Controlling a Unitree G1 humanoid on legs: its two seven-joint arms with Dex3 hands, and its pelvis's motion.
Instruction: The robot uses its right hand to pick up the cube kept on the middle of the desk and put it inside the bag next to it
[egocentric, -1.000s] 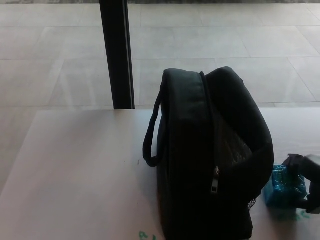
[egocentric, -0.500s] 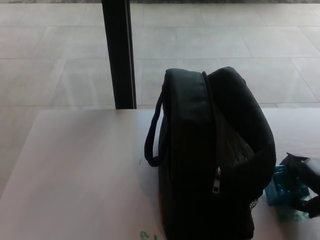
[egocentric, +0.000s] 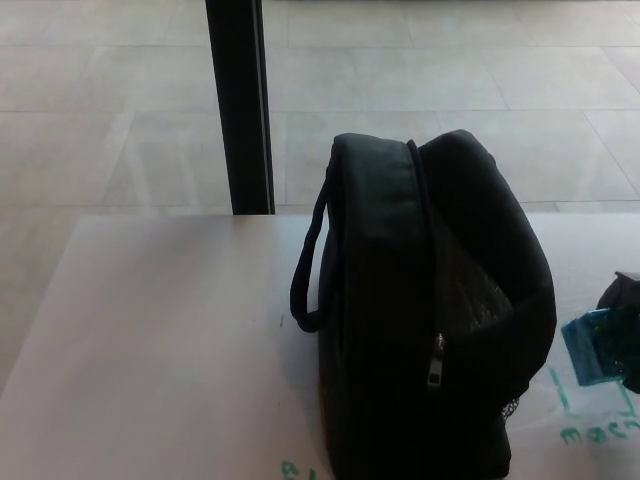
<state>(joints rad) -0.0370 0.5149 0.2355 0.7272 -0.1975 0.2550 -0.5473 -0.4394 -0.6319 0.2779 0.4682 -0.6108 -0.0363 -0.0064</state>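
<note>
We see the right hand (egocentric: 627, 325), half cropped, gripping the cube (egocentric: 592, 345) at the bag's (egocentric: 430, 320) three o'clock.

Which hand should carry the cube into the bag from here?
The right. The right hand is at the table's right edge and appears to grip the blue cube, lifted beside the black bag. The left hand is out of view, with the bag between it and the cube.

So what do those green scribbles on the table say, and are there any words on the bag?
Green marks by the cube, on the desk: handwriting, too blurred to read.
Green marks at the desk's front edge, left of the bag: cut off, unreadable.
Bag: no words visible.
</note>
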